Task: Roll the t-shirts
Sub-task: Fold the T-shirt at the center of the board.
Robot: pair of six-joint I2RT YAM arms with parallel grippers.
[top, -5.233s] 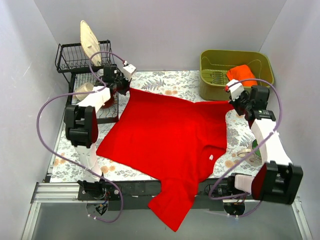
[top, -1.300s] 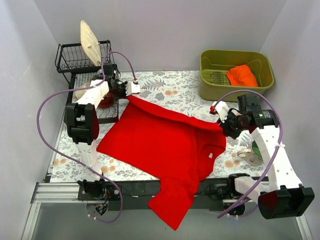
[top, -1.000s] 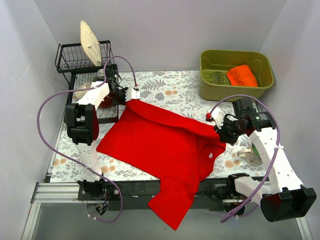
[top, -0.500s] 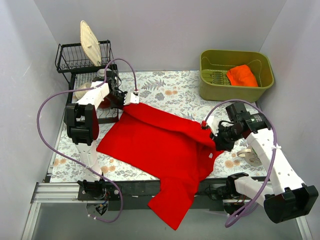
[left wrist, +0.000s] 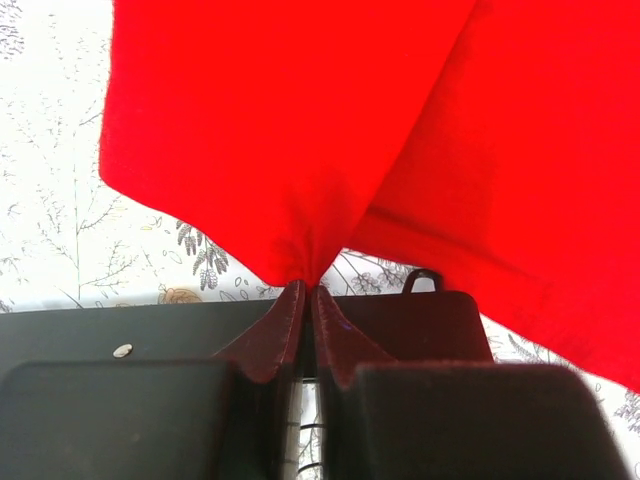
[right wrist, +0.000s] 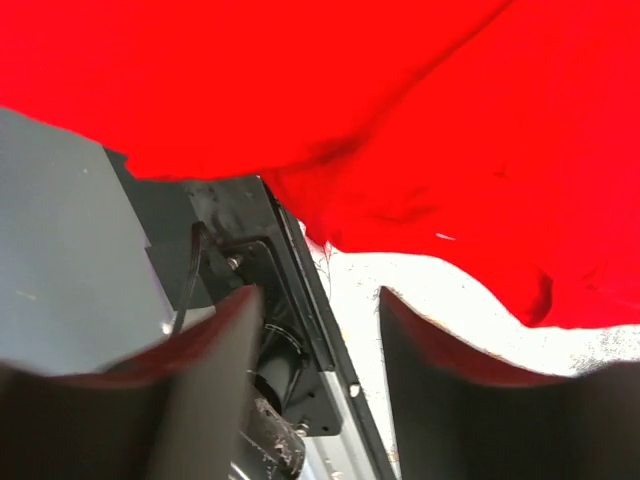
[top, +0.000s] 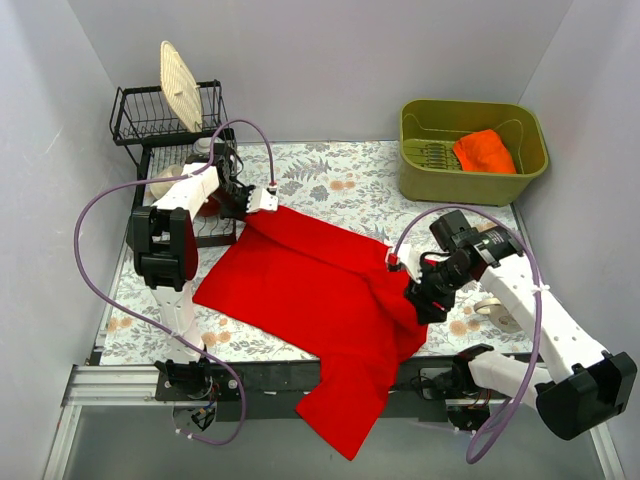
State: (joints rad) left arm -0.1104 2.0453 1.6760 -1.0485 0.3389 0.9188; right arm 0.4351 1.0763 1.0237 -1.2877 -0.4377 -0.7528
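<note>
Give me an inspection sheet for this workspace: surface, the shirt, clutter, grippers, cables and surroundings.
Surface: floral-patterned table cover, largely under the shirt.
Job's things: one red t-shirt, spread out with its far edge folded over and one part hanging off the near table edge; not rolled yet.
Clutter: olive bin holding an orange cloth; black wire rack with a round woven disc standing in it.
Grippers: left gripper pinched shut on the shirt's far left corner; right gripper has its fingers apart, at the shirt's right side.
Cables: purple cables loop beside both arms; no snag seen.
Surroundings: plain grey walls on three sides.
</note>
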